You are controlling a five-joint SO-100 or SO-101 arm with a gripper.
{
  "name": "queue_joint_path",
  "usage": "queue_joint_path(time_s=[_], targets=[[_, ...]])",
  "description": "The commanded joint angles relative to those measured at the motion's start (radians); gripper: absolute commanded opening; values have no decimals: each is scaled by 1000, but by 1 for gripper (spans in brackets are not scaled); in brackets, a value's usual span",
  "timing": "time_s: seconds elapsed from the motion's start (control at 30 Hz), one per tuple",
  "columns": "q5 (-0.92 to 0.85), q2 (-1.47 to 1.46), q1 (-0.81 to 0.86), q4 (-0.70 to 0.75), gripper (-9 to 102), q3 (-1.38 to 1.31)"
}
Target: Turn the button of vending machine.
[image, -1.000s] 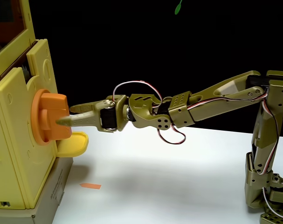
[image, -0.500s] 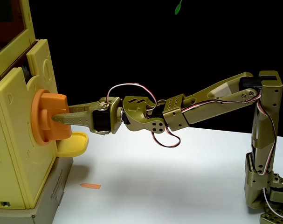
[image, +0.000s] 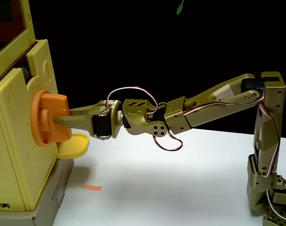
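Since the earlier frames the arm has stretched further left and the wrist has rolled; the finger that already reached across the knob's handle has now closed in on it.

At the left edge of the fixed view stands the vending machine (image: 13, 141), pale yellow, on a grey base, with a yellow-framed window at top left. The button (image: 51, 118) sits on its right-facing panel, the blocky orange handle projecting toward the arm, directly above the small yellow tray (image: 73, 144).

The gripper (image: 62, 117) is at the handle. One finger lies across its near face; the other passes behind it. They appear to pinch the handle, though the far contact is hidden.

On the white table lies a small orange scrap (image: 91, 188). The arm's base stands at the far right.

Recommendation: hold the grip firm, roll the wrist about the knob's own axis, and avoid pushing inward or dragging down onto the tray. Slippage off the smooth handle is the chief risk.
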Motion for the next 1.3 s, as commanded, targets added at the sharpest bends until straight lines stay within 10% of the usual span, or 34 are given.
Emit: queue_joint_path(time_s=[0.0,0.9,1.27], targets=[[44,2,-8,-2,0,-46],[2744,183,51,115,1,-44],[3005,202,57,210,1,-43]])
